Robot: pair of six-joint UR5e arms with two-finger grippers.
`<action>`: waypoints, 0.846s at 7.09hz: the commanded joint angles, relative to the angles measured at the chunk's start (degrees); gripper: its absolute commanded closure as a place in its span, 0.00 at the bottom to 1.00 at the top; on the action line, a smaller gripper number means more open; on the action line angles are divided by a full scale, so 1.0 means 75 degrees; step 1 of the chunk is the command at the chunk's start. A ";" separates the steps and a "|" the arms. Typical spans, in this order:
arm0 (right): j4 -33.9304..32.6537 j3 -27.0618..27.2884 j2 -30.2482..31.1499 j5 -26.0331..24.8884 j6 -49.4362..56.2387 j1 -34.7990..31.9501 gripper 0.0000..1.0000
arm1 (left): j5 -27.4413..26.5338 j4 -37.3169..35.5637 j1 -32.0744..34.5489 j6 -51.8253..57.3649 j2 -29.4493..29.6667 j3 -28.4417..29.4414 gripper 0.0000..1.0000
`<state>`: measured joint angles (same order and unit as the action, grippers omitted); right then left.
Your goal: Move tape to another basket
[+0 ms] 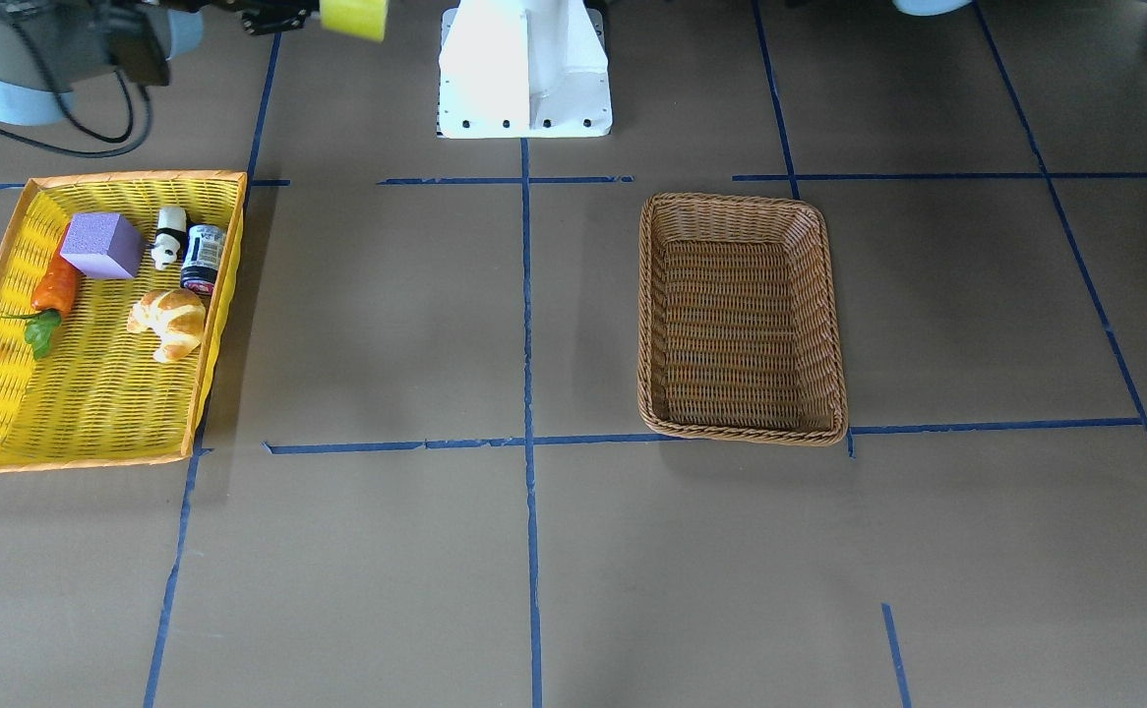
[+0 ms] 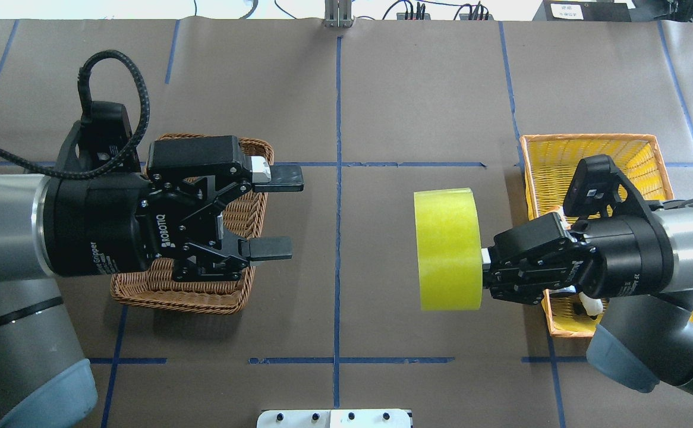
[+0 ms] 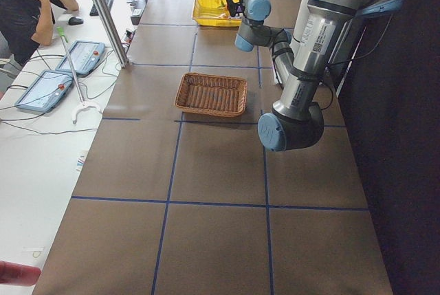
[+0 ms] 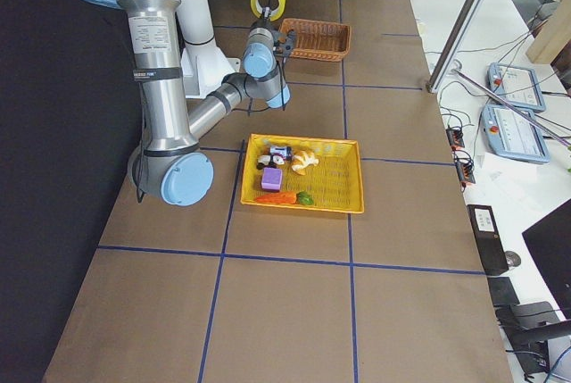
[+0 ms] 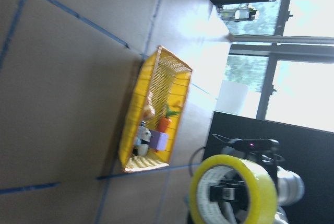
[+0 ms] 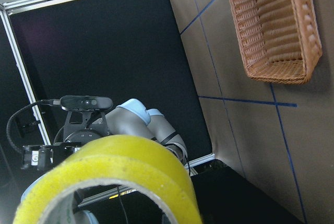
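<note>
My right gripper (image 2: pixel 484 264) is shut on the yellow tape roll (image 2: pixel 447 249) and holds it high above the table, between the two baskets. The tape also shows at the top edge of the front view (image 1: pixel 353 18), in the left wrist view (image 5: pixel 234 191) and close up in the right wrist view (image 6: pixel 112 177). My left gripper (image 2: pixel 275 212) is open and empty, held in the air over the brown wicker basket (image 2: pixel 204 294), its fingers pointing toward the tape. The wicker basket (image 1: pixel 741 317) holds nothing.
The yellow orange-rimmed basket (image 1: pixel 3 423) holds a purple block (image 1: pixel 101 245), a carrot (image 1: pixel 52 288), a croissant (image 1: pixel 170 320), a panda figure (image 1: pixel 169 236) and a small can (image 1: pixel 204 258). The white robot base (image 1: pixel 524 69) stands at the table's edge.
</note>
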<state>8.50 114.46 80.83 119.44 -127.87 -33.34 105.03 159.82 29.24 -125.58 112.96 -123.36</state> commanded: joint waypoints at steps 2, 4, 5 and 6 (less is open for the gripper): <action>0.0155 0.0009 -0.0312 -0.0454 -0.0118 0.0553 1.00 | -0.0550 0.1284 -0.0592 -0.0224 0.0300 0.0077 0.00; 0.0132 0.0009 -0.0767 -0.0806 -0.0479 0.0810 1.00 | -0.0551 0.1285 -0.0617 -0.0212 0.0314 0.0135 0.00; 0.0120 0.0009 -0.0816 -0.1040 -0.0493 0.0940 1.00 | -0.0551 0.1297 -0.0617 -0.0212 0.0372 0.0263 0.00; 0.0108 -0.0003 -0.0816 -0.1239 -0.0482 0.1080 1.00 | -0.0562 0.1308 -0.0617 -0.0212 0.0430 0.0323 0.00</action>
<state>9.42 114.51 75.06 112.01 -131.28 -26.47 100.88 169.51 24.65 -127.18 115.72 -121.58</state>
